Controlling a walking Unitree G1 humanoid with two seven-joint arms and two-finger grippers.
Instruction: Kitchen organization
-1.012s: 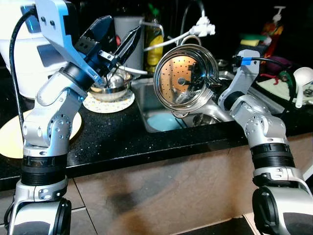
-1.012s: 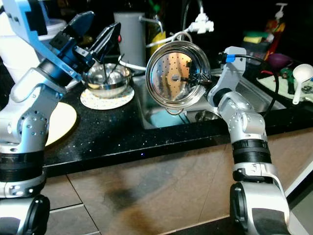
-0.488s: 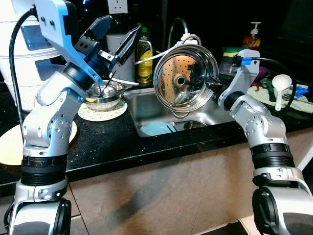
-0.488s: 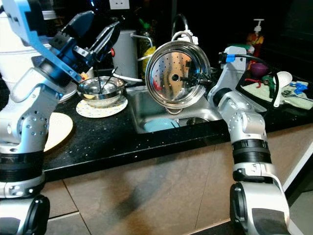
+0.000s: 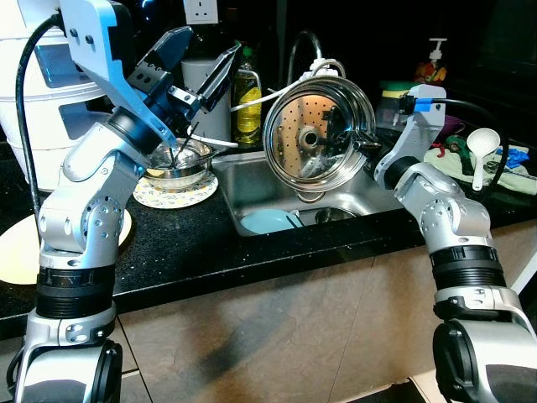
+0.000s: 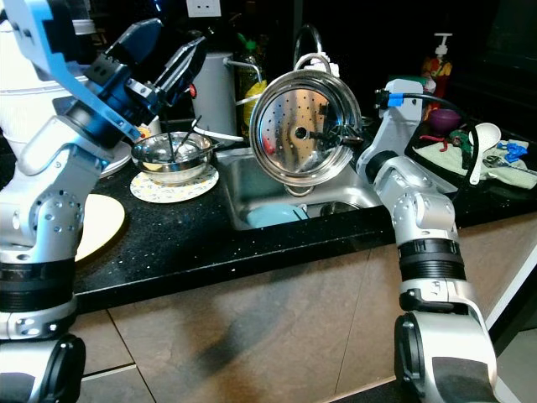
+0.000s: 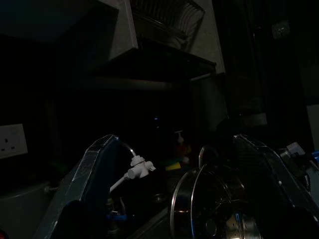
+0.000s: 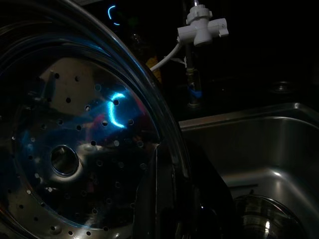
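Note:
A round steel perforated strainer pan (image 5: 317,134) is held up on its edge above the sink (image 5: 336,197), its holed bottom facing me. My right gripper (image 5: 346,137) is shut on its rim, and the right wrist view looks along the pan's inside (image 8: 75,149). My left gripper (image 5: 201,71) is raised open above a small steel bowl (image 5: 176,159) holding utensils, which sits on a patterned mat (image 5: 178,186) left of the sink. The left wrist view is dark, with both fingers (image 7: 89,174) spread wide and the pan (image 7: 209,209) beyond them.
A blue plate (image 5: 267,222) lies in the sink. A faucet (image 5: 304,46), dish soap bottle (image 5: 246,99) and grey canister (image 5: 200,80) stand behind. A yellow plate (image 5: 21,248) is at far left. A white ladle (image 5: 480,151) and cloth lie on the right counter.
The camera view has shifted up and back since a second ago, showing more of the back wall. The arms and pan keep the same poses relative to each other.

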